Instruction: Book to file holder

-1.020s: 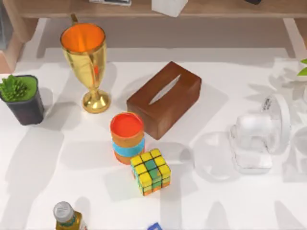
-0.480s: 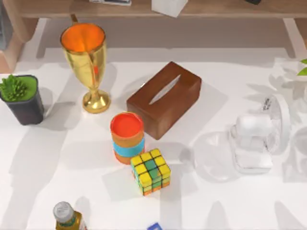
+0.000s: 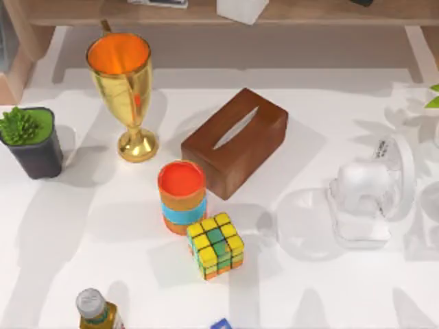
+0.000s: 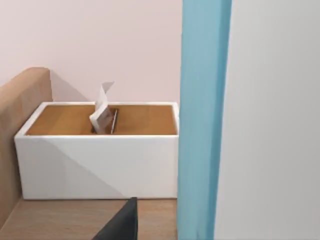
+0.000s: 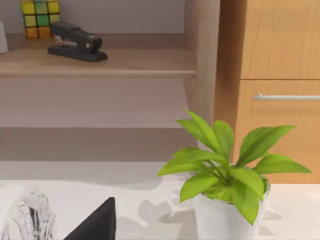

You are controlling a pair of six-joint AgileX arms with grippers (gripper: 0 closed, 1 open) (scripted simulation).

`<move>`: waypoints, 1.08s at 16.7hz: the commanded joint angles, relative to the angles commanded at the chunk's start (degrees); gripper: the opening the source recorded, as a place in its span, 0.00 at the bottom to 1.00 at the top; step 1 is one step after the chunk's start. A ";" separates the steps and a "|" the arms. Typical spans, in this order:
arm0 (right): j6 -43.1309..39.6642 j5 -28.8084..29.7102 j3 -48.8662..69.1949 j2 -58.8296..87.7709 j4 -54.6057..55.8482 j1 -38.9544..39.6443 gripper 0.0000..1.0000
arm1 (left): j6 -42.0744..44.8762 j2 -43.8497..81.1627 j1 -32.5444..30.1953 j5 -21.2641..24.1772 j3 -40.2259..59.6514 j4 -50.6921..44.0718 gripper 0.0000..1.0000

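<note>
The book [image 4: 260, 120] looms close in the left wrist view as a tall blue spine with a pale grey cover, standing upright. A dark piece of my left gripper [image 4: 120, 225] shows just beside it, with a gap to the spine. At the top view's bottom edge a small blue corner [image 3: 220, 323] pokes in. A white desk fan stands at the table's right; its wire cage shows near a dark piece of my right gripper [image 5: 95, 222]. The fan's whitish body sits just left of the cage.
A brown tissue box [image 3: 234, 142] lies mid-table, with an orange and blue cup [image 3: 182, 195] and a colour cube [image 3: 215, 245] in front. A gold trophy [image 3: 127, 89] and a potted plant [image 3: 31, 140] stand left, a bottle [image 3: 92, 307] front left. A leafy plant [image 5: 225, 175] stands far right.
Everything on the table has stayed put.
</note>
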 joint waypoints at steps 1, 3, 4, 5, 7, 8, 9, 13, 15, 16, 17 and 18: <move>0.00 0.00 0.00 0.00 0.00 0.00 1.00 | 0.00 0.00 0.00 0.00 0.00 0.00 0.62; 0.00 0.00 0.00 0.00 0.00 0.00 1.00 | 0.00 0.00 0.00 0.00 0.00 0.00 0.47; 0.00 0.00 0.00 0.00 0.00 0.00 1.00 | 0.00 0.00 0.00 0.00 0.00 0.00 0.40; 0.00 0.00 0.00 0.00 0.00 0.00 1.00 | 0.00 0.00 0.00 0.00 0.00 0.00 0.32; 0.00 0.00 0.00 0.00 0.00 0.00 1.00 | 0.00 0.00 0.00 0.00 0.00 0.00 0.17; 0.00 0.00 0.00 0.00 0.00 0.00 1.00 | 0.00 0.00 0.00 0.00 0.00 0.00 0.10; 0.00 0.00 0.00 0.00 0.00 0.00 1.00 | 0.00 0.00 0.00 0.00 0.00 0.00 0.02; 0.00 0.00 0.00 0.00 0.00 0.00 1.00 | 0.00 0.00 0.00 0.00 0.00 0.00 0.00; 0.00 0.00 0.00 0.00 0.00 0.00 1.00 | 0.00 0.00 0.00 0.00 0.00 0.00 0.00; 0.00 0.00 0.00 0.00 0.00 0.00 1.00 | 0.00 0.00 0.00 0.00 0.00 0.00 0.00; 0.00 0.00 0.00 0.00 0.00 0.00 1.00 | 0.00 0.00 0.00 0.00 0.00 0.00 0.00; 0.00 0.00 0.00 0.00 0.00 0.00 1.00 | 0.08 -0.07 -0.12 -0.02 0.01 0.00 0.00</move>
